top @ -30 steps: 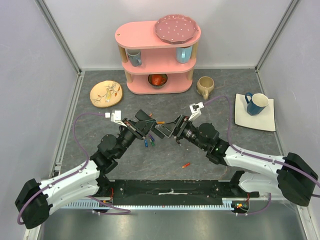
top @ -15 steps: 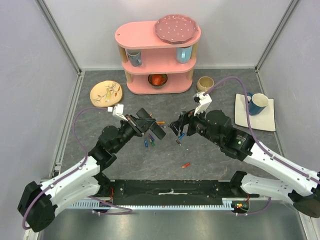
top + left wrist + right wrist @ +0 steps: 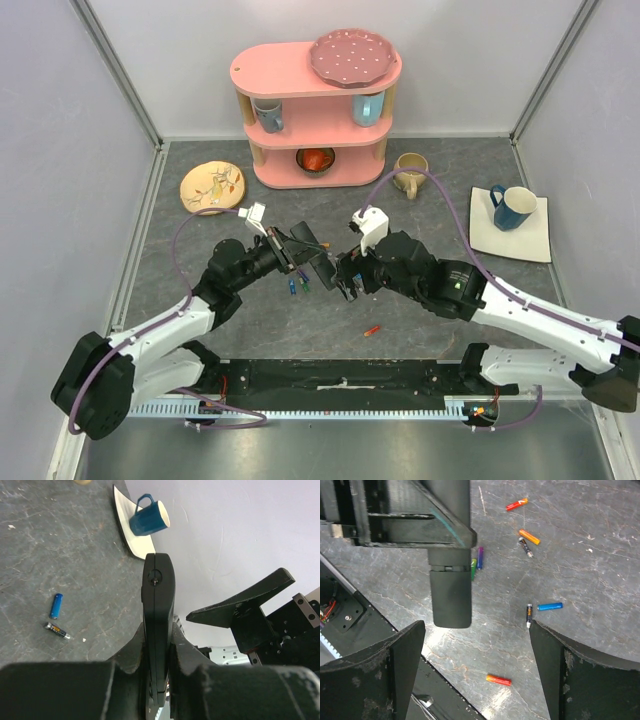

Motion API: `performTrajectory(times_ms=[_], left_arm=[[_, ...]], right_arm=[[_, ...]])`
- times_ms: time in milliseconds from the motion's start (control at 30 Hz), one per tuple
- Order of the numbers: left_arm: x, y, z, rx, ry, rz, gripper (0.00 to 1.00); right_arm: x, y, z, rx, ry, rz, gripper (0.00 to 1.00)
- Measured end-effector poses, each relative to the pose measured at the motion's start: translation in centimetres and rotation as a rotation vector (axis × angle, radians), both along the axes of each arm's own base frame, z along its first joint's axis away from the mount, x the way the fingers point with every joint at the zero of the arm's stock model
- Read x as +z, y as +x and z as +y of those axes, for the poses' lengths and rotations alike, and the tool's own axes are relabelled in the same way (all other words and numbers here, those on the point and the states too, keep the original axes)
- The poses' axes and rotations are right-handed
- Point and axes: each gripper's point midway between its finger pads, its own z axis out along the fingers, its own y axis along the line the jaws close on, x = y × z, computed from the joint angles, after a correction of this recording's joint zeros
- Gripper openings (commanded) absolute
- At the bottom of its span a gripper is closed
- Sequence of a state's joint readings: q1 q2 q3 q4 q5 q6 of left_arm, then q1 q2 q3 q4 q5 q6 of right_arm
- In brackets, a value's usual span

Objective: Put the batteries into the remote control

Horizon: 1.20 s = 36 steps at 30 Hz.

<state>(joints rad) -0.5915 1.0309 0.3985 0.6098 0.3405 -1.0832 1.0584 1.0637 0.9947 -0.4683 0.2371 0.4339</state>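
Firmly, left gripper (image 3: 159, 677) clamps the remote control (image 3: 159, 595); right gripper (image 3: 477, 652) gapes wide

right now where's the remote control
The remote control is clamped in the left gripper, mid-table in the top view, beside the right gripper, above loose batteries.

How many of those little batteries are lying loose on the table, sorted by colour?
Red or orange batteries: 3
Black batteries: 2
Blue battery: 1
Purple battery: 1
Green battery: 1
Total: 8 in the right wrist view
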Motion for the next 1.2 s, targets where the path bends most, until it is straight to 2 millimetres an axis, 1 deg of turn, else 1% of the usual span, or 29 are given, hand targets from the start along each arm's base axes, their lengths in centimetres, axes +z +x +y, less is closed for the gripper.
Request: performTrajectory(times_ms=[133, 233, 333, 467, 533, 767, 1200], left_arm=[[0.1, -0.3, -0.3, -0.030, -0.012, 0.001, 0.02], [0.2, -0.4, -0.5, -0.041, -0.019, 0.006, 0.02], [0.3, -0.6, -0.6, -0.053, -0.027, 0.006, 0.02], [0.4, -0.6, -0.6, -0.054, -0.031, 0.003, 0.02], [0.5, -0.6, -0.6, -0.054, -0.032, 0.002, 0.02], [0.3, -0.5, -0.6, -0.053, -0.030, 0.009, 0.02], [0.0, -0.5, -0.7, -0.053, -0.025, 0.018, 0.02]], right_arm=[[0.1, -0.4, 1.2, 0.032, -0.013, 0.001, 0.92], [-0.6, -0.7, 2.2, 0.052, -0.041, 0.012, 0.91], [-1.4, -0.9, 2.9, 0.064, -0.075, 0.025, 0.87], [-2.2, -1.0, 3.0, 0.059, -0.108, 0.027, 0.83], [-2.3, -1.0, 3.1, 0.053, -0.112, 0.026, 0.82], [-2.7, -1.1, 3.3, 0.049, -0.124, 0.026, 0.75], [-3.6, -1.3, 3.6, 0.060, -0.147, 0.037, 0.65]])
